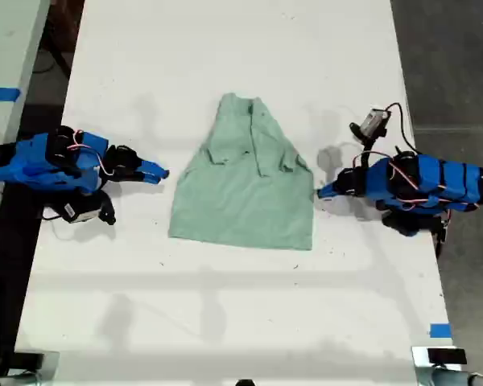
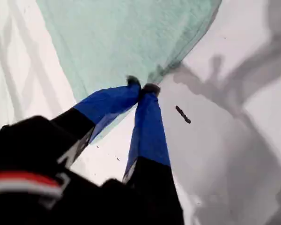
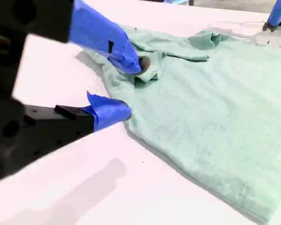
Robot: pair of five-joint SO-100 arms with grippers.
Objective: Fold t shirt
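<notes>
**benchbot:** so which way's the t shirt (image 1: 245, 189) pointing right now?

**armsguy:** Collar toward the exterior view's top, hem toward its bottom, so the long axis runs top to bottom. It's lying flat in the middle of the white table (image 1: 225, 322), narrow at the collar and widening to the hem, bit wrinkly around the sleeves.

**benchbot:** and the grippers?

**armsguy:** My first gripper (image 1: 322, 192) is on the exterior view's right. Its jaws are together and the tips are right at the shirt's side edge; can't tell if any cloth is pinched. My second gripper (image 1: 159, 172) is on the exterior view's left, jaws apart, just beside the other side edge near the sleeve.

**benchbot:** room to move?

**armsguy:** Plenty of bare table above and below the shirt. There's dark floor (image 1: 459, 64) past the table's right edge in the exterior view, and a blue tape square (image 1: 439, 330) near its lower right corner.
</notes>
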